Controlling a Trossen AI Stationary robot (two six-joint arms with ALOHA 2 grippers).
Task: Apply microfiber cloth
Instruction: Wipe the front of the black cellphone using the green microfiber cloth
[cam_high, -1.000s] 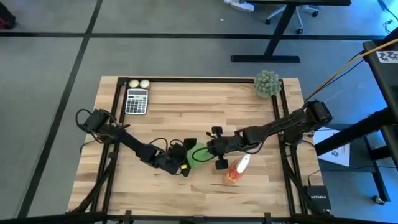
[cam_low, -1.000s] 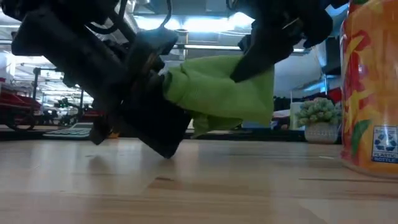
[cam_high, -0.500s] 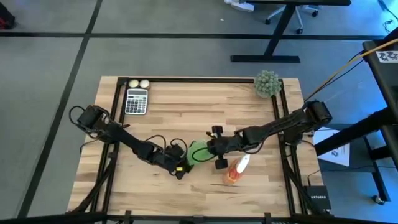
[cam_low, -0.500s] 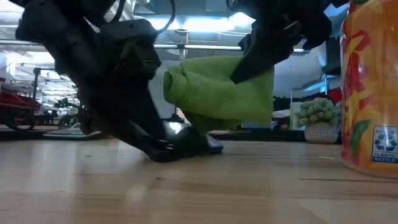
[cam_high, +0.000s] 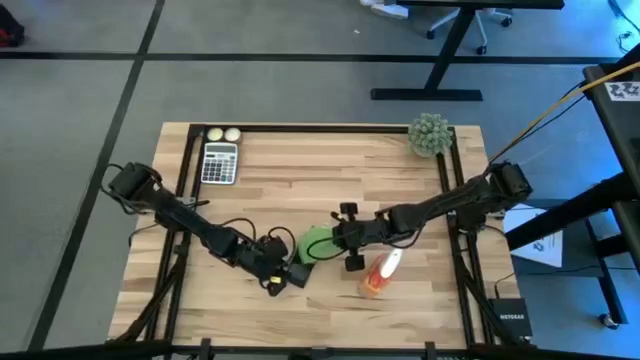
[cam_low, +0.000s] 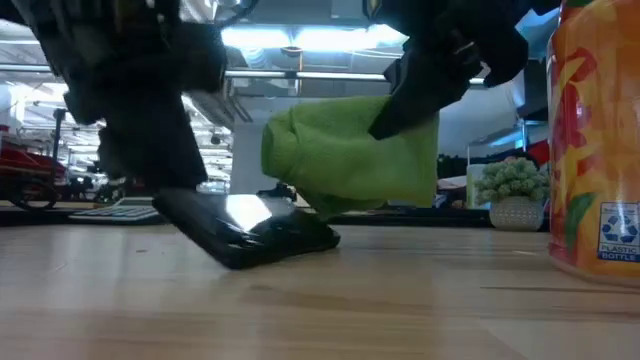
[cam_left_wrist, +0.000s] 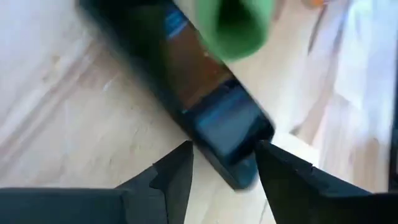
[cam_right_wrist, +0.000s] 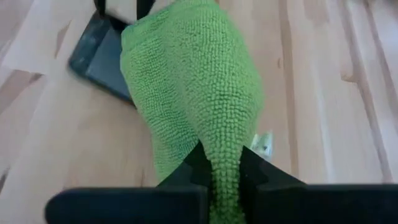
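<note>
The bright green microfiber cloth (cam_high: 318, 245) hangs bunched from my right gripper (cam_high: 336, 240), which is shut on it at mid-table. Its lower end (cam_low: 330, 200) hangs just over a black phone (cam_low: 250, 232); I cannot tell whether they touch. In the right wrist view the cloth (cam_right_wrist: 193, 87) covers part of the phone (cam_right_wrist: 102, 56). My left gripper (cam_high: 276, 282) is at the phone's left end, its fingers on either side of that end (cam_left_wrist: 233, 158). My left gripper holds the phone's end (cam_left_wrist: 239, 168) between its two fingers (cam_left_wrist: 177, 171), coming slanting from above and the table's left. The phone is tilted: the held end (cam_low: 165, 200) is raised and its lower edge (cam_low: 235, 262) is on the table. My right gripper pinches a bunched fold of the cloth (cam_right_wrist: 225, 168) between its two fingers (cam_right_wrist: 189, 168), coming from the table's right. The cloth is lifted clear of the table and hangs slack below and ahead of the fingers, several layers thick.
An orange plastic bottle (cam_high: 377, 274) stands just right of the cloth, close under my right arm. A calculator (cam_high: 220, 162) and two small balls (cam_high: 223, 134) lie at the far left, a spiky ball plant (cam_high: 429, 135) at the far right corner.
My left gripper has moved toward the table's near-left with the phone and brought it down. The phone, steeply tilted a second ago, now lies much flatter with its lower edge on the table. My right gripper has kept the cloth hanging in place.
</note>
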